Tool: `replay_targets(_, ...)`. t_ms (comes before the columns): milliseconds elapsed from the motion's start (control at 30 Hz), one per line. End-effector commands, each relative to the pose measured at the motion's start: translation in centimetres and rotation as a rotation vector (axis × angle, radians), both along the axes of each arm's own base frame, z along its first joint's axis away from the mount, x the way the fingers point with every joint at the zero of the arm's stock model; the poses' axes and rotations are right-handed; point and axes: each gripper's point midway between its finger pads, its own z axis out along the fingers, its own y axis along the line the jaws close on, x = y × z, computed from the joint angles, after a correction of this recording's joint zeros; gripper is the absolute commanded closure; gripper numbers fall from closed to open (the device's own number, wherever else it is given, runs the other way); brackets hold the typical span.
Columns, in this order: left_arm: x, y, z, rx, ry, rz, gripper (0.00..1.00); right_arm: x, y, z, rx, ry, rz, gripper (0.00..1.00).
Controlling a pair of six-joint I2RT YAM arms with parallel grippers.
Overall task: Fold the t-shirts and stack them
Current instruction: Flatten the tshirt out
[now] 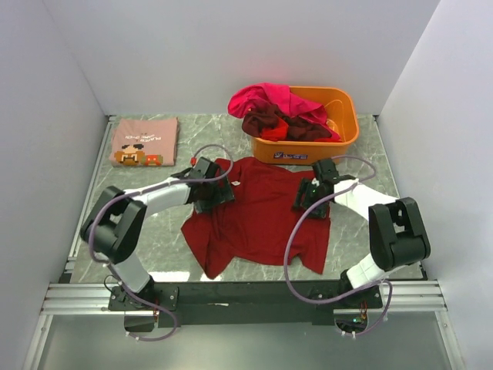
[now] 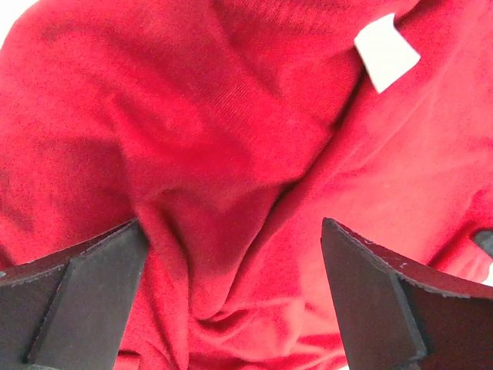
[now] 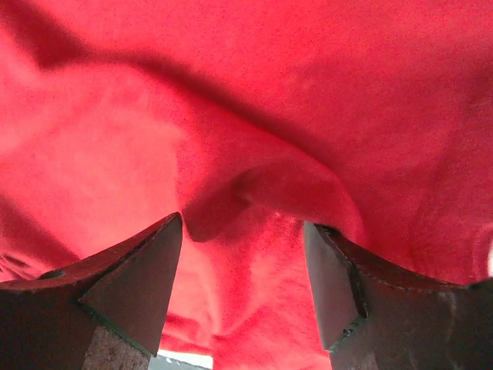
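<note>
Dark red tee [image 1: 258, 220] lies spread flat in the middle of the desk [image 1: 158, 247], collar toward the far edge and hem toward the near edge, with the bottom corners rumpled. Both arms are down on it now.

The left gripper [image 1: 222, 193] sits on the shirt's left shoulder, close to the collar. From its wrist camera the fingers [image 2: 77, 308] stand wide apart, with a soft ridge of red cloth rising in the gap. A white label [image 2: 385, 52] shows up near the neckline.

Over on the other side, the right gripper [image 1: 306, 202] is on the right shoulder, by the sleeve. Its fingers [image 3: 131, 285] are parted too, a bit narrower than the left pair, and a rounded fold of fabric humps up between them. The tips look pressed into the cloth, though from this close I can't say for sure that either pair has a grip on it.

In the far left corner, the pink tee [image 1: 144, 141] lies folded into a neat rectangle, pixel-art print facing up, well apart from the arms. Along the far edge to the right sits the orange tub [image 1: 350, 116], just beyond the red shirt's collar. A magenta tee [image 1: 266, 99] spills over its left rim, and a maroon tee [image 1: 269, 123] is heaped beside it.
</note>
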Motion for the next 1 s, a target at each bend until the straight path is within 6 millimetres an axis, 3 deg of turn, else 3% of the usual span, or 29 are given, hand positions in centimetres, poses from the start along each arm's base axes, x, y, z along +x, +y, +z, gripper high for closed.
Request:
replay_targets(0, 2.3, 0.2, -1.6, 0.073, -0.027, -0.008, 0.0, 1.3, -3.6, -1.3, -0.088, 0.008, -0.094, 0.28)
replay_targets(33, 2.6, 0.0, -2.3, 0.074, -0.014, -0.014, 0.01, 2.1, -4.3, -1.0, -0.087, -0.004, -0.117, 0.28)
replay_targets(167, 5.1, -0.9, -1.7, 0.074, -0.035, -0.025, 0.01, 3.9, -6.3, -1.1, -0.1, -0.01, -0.181, 0.29)
replay_targets(233, 6.6, -1.4, -0.2, 0.078, -0.068, -0.025, 0.01, 4.4, -6.4, -0.6, -0.095, -0.032, -0.183, 0.3)
replay_targets(333, 6.4, -0.6, 1.7, 0.096, -0.096, -0.017, 0.01, 4.6, -6.1, 1.2, -0.069, -0.097, -0.165, 0.3)
replay_targets(367, 6.2, -0.2, 3.4, 0.094, -0.129, -0.009, 0.0, 4.6, -6.2, 1.7, -0.068, -0.118, -0.162, 0.3)
replay_targets(433, 4.7, 0.9, 3.8, 0.108, -0.123, 0.0, 0.01, 4.1, -6.2, 3.2, -0.064, -0.167, -0.152, 0.3)
replay_targets(467, 4.2, 1.3, 5.4, 0.097, -0.152, 0.007, 0.01, 3.9, -6.1, 3.6, -0.061, -0.182, -0.146, 0.3)
replay_targets(600, -0.4, 4.3, 4.7, 0.191, -0.058, 0.048, 0.01, 2.6, -6.2, 6.3, -0.049, -0.275, -0.124, 0.28)
replay_targets(733, -3.9, 4.3, 4.6, 0.198, -0.021, 0.018, 0.01, 1.2, -7.0, 7.0, -0.077, -0.313, -0.146, 0.26)
replay_targets(967, -5.9, 5.6, 2.2, 0.325, 0.068, 0.02, 0.05, 0.0, -7.8, 7.1, -0.111, -0.332, -0.174, 0.26)
